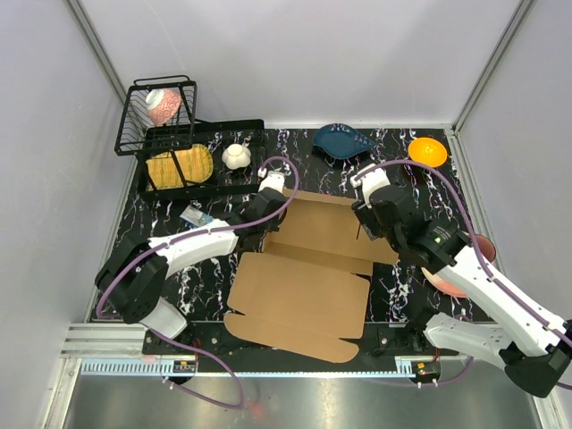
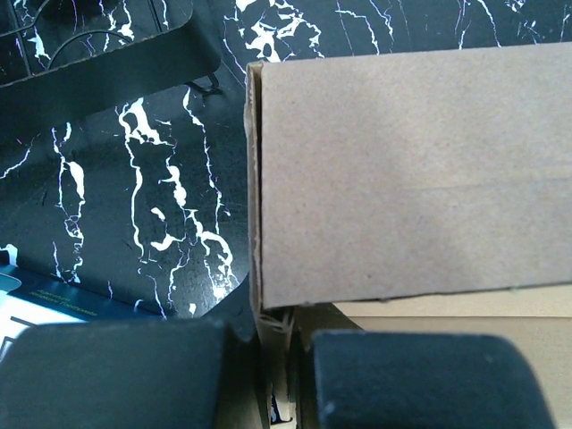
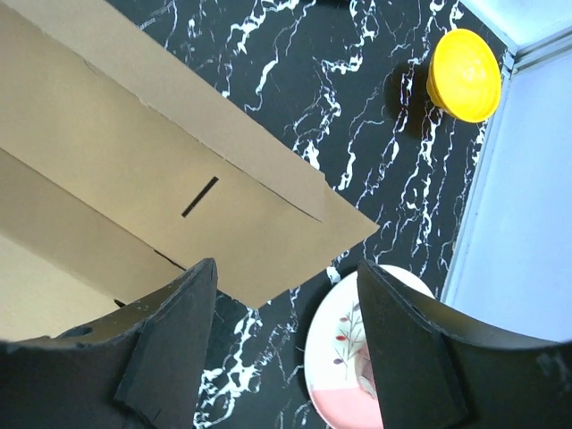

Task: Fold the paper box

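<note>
Box [image 1: 299, 290] lies central on the table [image 1: 390, 290], long axis 12 to 6 o'clock. Left tool [image 2: 268, 344] straddles its 9 o'clock edge; whether it pinches, I cannot tell. Right tool [image 3: 284, 273] hangs apart over the 3 o'clock flap.

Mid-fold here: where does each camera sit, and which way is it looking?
Top external: above and behind the bases, looking down on the paper box; both arms show.
Left wrist: on the left arm, facing down at the box's left edge; left tool astride it.
Right wrist: on the right arm, facing the box's right corner and yellow bowl; right tool open.
Shared: all show the box.
</note>
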Robot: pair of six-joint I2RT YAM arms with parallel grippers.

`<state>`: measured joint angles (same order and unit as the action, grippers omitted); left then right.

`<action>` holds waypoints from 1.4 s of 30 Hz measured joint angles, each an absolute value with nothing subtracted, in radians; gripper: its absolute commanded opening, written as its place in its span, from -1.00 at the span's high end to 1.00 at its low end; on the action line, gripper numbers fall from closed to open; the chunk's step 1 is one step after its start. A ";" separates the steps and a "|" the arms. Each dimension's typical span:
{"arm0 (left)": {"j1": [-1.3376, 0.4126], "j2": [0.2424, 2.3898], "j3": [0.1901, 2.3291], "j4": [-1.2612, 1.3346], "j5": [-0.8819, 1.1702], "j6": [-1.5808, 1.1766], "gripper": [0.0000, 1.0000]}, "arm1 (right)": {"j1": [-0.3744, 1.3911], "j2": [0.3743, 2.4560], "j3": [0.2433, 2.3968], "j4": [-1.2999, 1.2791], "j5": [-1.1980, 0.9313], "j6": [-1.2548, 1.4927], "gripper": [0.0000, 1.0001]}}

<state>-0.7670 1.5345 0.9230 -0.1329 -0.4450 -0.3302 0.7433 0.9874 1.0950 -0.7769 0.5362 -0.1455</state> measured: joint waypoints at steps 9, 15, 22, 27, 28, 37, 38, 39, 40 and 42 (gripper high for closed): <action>-0.767 1.517 0.900 -0.114 -0.449 -0.310 1.00 | 0.743 1.114 1.095 -0.783 0.532 -0.234 -0.28; -0.767 1.494 0.884 -0.107 -0.453 -0.296 1.00 | 0.748 1.195 1.094 -0.761 0.567 -0.270 -0.20; -0.767 1.479 0.873 -0.103 -0.458 -0.283 1.00 | 0.752 1.278 1.082 -0.671 0.673 -0.328 -0.11; -0.767 1.472 0.861 -0.096 -0.462 -0.280 1.00 | 0.752 1.323 1.058 -0.629 0.701 -0.349 -0.02; -0.767 1.470 0.859 -0.095 -0.464 -0.279 1.00 | 0.752 1.330 1.054 -0.622 0.704 -0.352 0.01; -0.767 1.450 0.842 -0.089 -0.478 -0.270 1.00 | 0.752 1.345 1.042 -0.601 0.716 -0.348 0.45; -0.767 1.448 0.841 -0.088 -0.479 -0.270 1.00 | 0.752 1.345 1.040 -0.599 0.716 -0.345 0.47; -0.767 1.447 0.841 -0.088 -0.479 -0.270 1.00 | 0.752 1.345 1.038 -0.599 0.716 -0.343 0.50; -0.767 1.446 0.841 -0.087 -0.480 -0.270 1.00 | 0.752 1.345 1.037 -0.599 0.716 -0.340 0.56; -0.767 1.446 0.841 -0.087 -0.480 -0.270 1.00 | 0.752 1.345 1.037 -0.599 0.716 -0.330 0.63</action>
